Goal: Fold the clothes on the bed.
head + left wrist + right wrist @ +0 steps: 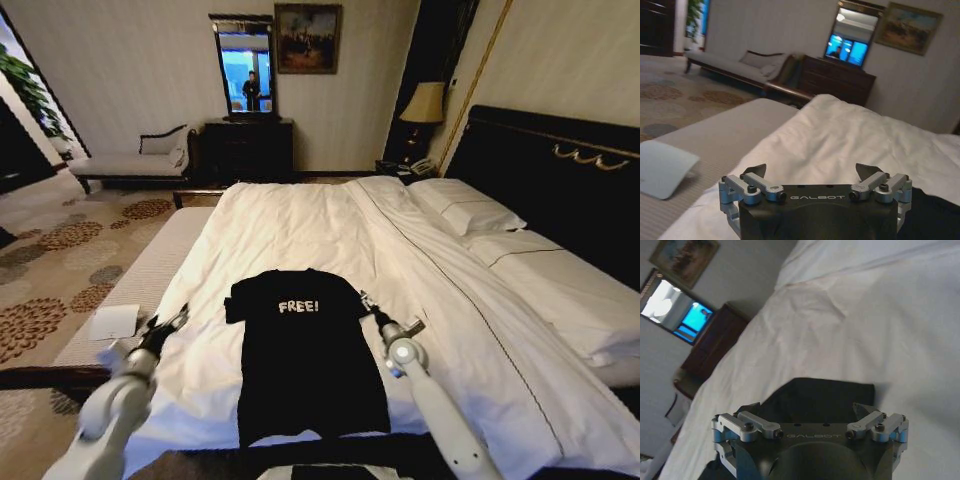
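A white sheet of paper (pixel 113 322) lies on the pale bench along the left side of the bed (pixel 300 225). Just right of it, the left gripper (pixel 172 323) hovers over the bed's left edge, fingers spread wide and holding nothing. Between the two arms, a black T-shirt (pixel 300 355) lies flat on the white duvet at the near end of the bed, chest lettering reading "FREE!" facing up, its collar toward the far end. At the shirt's right sleeve sits the right gripper (pixel 366 302), fingers spread wide and empty, just above the fabric. Farther right, white pillows (pixel 470 212) rest against a dark headboard (pixel 545 150).
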